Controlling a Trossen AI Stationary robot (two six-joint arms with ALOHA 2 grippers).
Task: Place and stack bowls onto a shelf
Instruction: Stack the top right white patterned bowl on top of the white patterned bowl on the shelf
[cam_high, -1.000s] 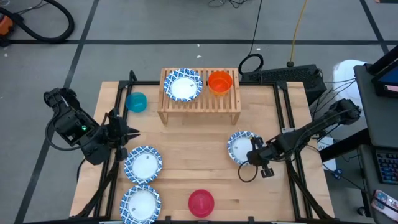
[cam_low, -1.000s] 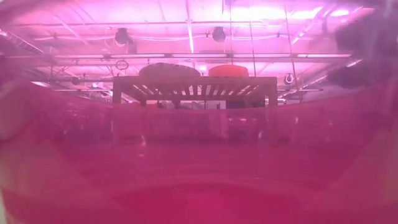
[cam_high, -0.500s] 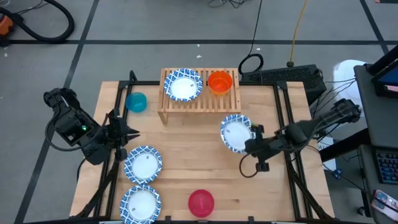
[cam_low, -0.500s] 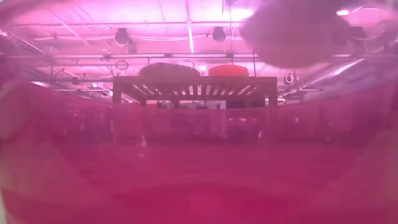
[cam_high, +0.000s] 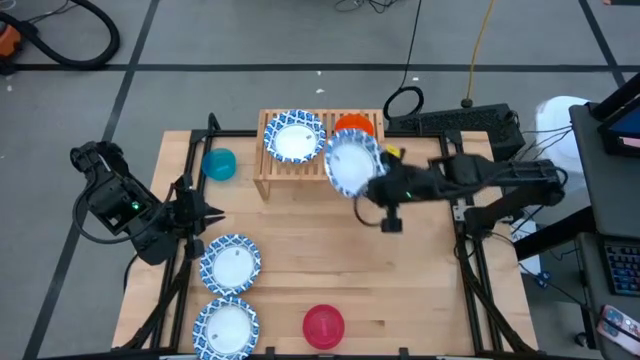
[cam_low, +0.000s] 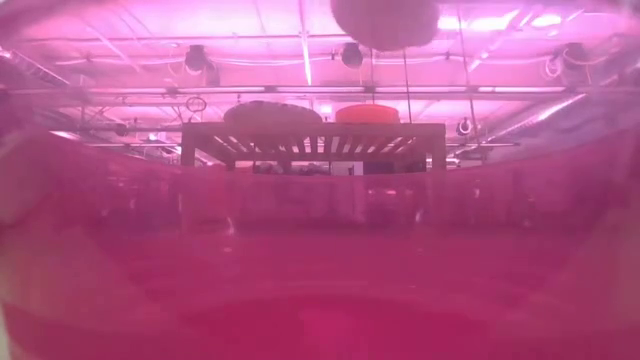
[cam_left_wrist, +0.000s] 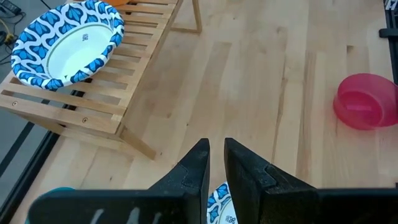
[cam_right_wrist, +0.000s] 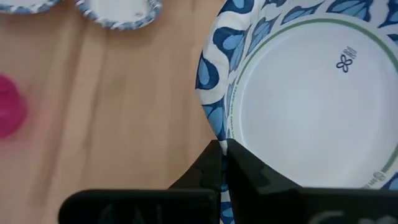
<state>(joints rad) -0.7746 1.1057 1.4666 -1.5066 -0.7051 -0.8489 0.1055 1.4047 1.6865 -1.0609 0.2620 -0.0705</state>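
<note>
the large pale wooden tabletop (cam_high: 320, 280) fills the middle of the high view, and the small low rack of light wood with a slatted top (cam_high: 322, 165) stands at its upper centre. the right arm reaches in from the right edge of that frame, stretched almost level toward the rack, and its right gripper (cam_high: 372, 183) is clamped on the rim of a wide round dish with a blue-patterned rim and white centre (cam_high: 350, 164), held tilted above the rack's right half and covering part of the small plain orange bowl (cam_high: 352, 125) there. in the right wrist view the two dark fingers (cam_right_wrist: 211, 163) meet tightly on the dish's edge. the left arm waits folded at the left edge of the table, its left gripper (cam_high: 205, 211) pointing right with the jaws close together and nothing between them. another blue-rimmed dish (cam_high: 294, 136) rests on the rack's left half. two more blue-rimmed dishes (cam_high: 229, 264) lie at the lower left of the table, one below the other. the small plain red bowl (cam_high: 323, 326) sits at the bottom centre, and the small plain teal bowl (cam_high: 219, 164) stands just left of the rack.
</note>
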